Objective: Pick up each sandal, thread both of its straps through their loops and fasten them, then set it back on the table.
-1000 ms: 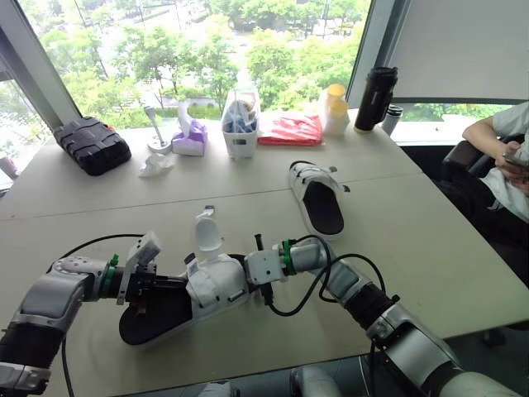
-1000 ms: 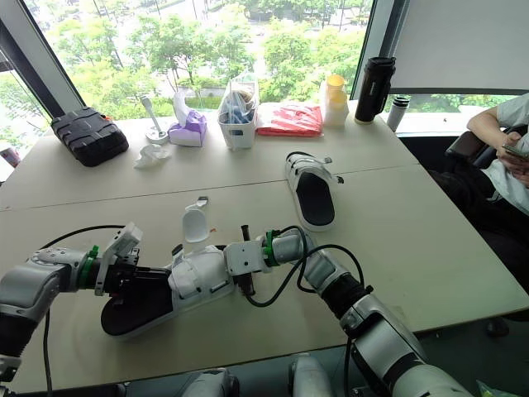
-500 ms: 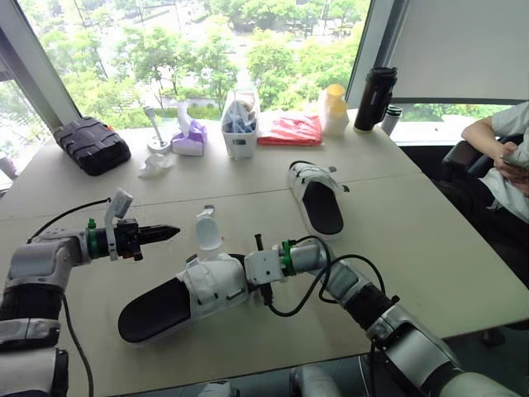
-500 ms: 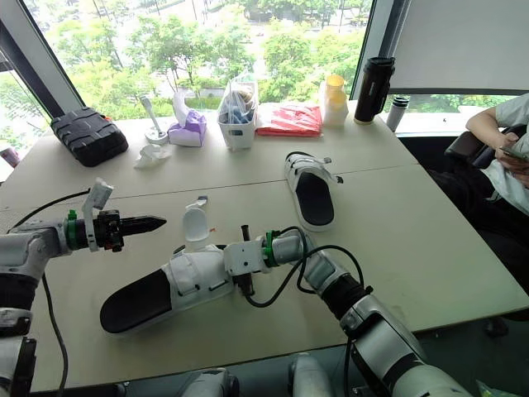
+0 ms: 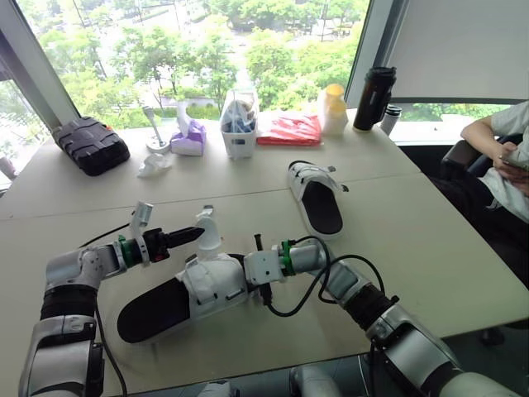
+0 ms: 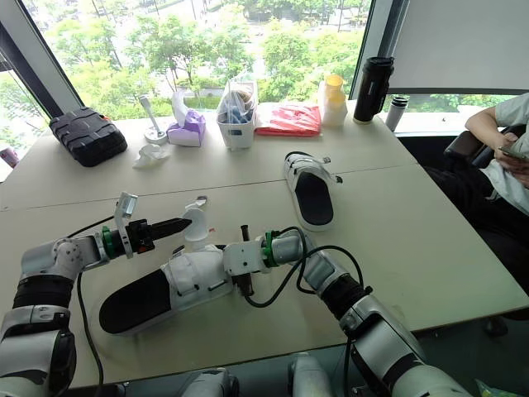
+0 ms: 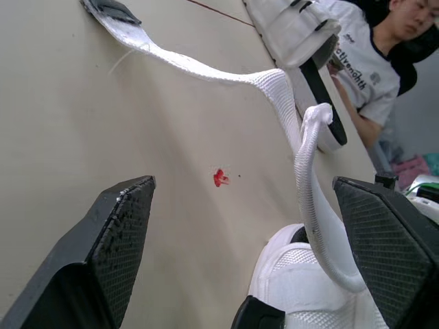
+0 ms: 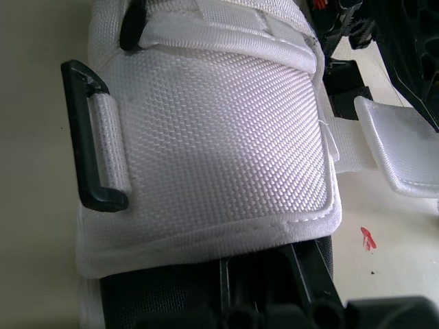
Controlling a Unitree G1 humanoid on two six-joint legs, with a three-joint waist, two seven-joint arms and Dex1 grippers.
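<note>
Strap [image 5: 207, 229], near sandal [image 5: 161, 304]: soft, light webbing; pinch near free end. Left gripper [image 5: 191, 236] spread beside it; right gripper [image 5: 252, 275]: shut, at the sandal.

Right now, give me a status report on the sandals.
Left claw open around loose strap. Right claw at near sandal. Other sandal apart on table, nothing blocking.

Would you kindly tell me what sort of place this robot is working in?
Probably an upper-floor office or meeting room: a large table beside tall windows over treetops, a person seated alongside, plus a tissue box and flask.
</note>
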